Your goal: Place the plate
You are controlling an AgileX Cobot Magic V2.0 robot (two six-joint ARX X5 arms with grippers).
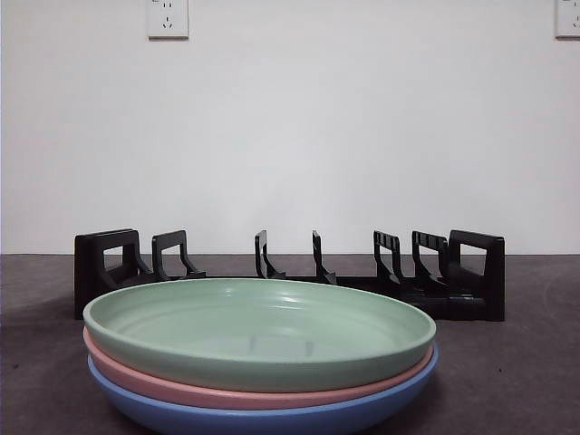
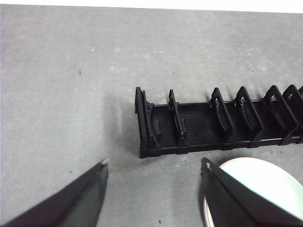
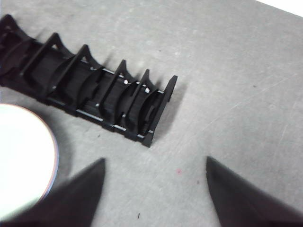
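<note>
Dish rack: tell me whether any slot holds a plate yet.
Empty. The black dish rack shows only bare dividers in all views; the green plate sits stacked on the pink and blue plates in front of it.

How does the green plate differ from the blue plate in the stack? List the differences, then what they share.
The green plate lies on top, its whole inside showing; the blue plate lies at the bottom, only its outer wall showing. The green plate rests on the pink plate; the blue plate carries both. Both are round, shallow, lying flat.

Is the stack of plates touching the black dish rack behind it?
Apart. The left wrist view shows bare grey table between the green plate on top of the stack and the rack; the right wrist view shows that gap too.
</note>
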